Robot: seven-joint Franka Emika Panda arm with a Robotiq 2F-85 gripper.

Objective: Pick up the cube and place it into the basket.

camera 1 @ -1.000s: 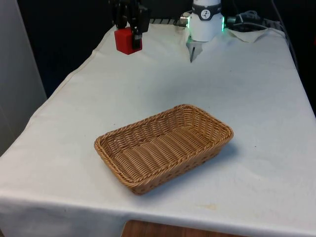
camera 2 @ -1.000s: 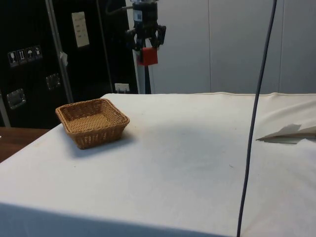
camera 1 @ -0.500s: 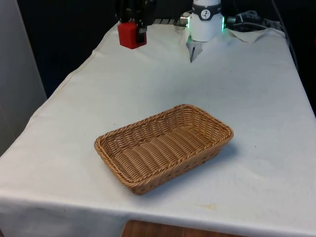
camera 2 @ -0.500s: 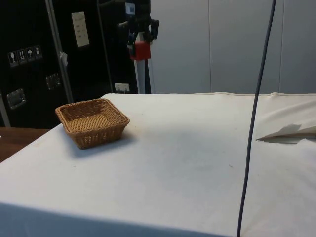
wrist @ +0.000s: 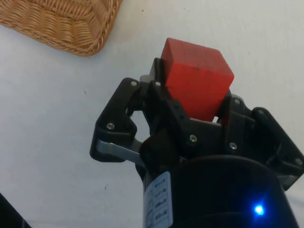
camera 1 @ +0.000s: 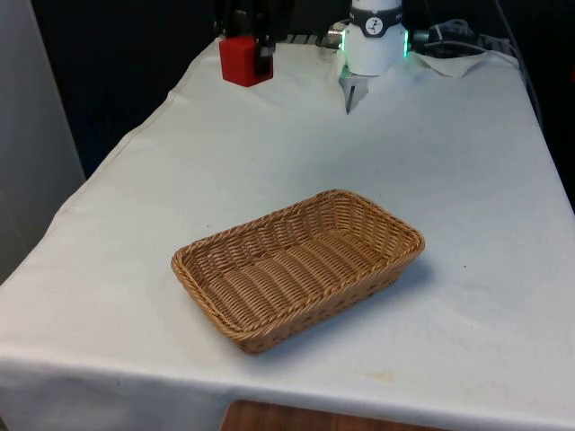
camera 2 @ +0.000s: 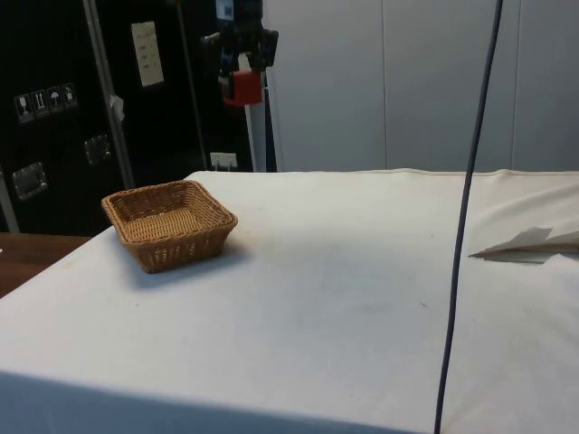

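I have the red cube (wrist: 197, 77) clamped between the 2 fingers of the black gripper (wrist: 190, 102), held high in the air. The wicker basket (camera 2: 168, 223) sits below and well apart from it. I judge this the carry step; next I must bring the cube over the basket, lower, and let go.

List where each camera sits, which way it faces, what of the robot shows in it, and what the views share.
Front view: looks down the table's length; the basket lies near, the gripper holds the red cube high at the far end, the front view's left.
Side view: looks across the table towards dark cabinets; basket, gripper and cube aloft.
Wrist view: looks down past the gripper onto cloth; cube clamped, basket corner beyond.
Shared: all three show cube and basket.
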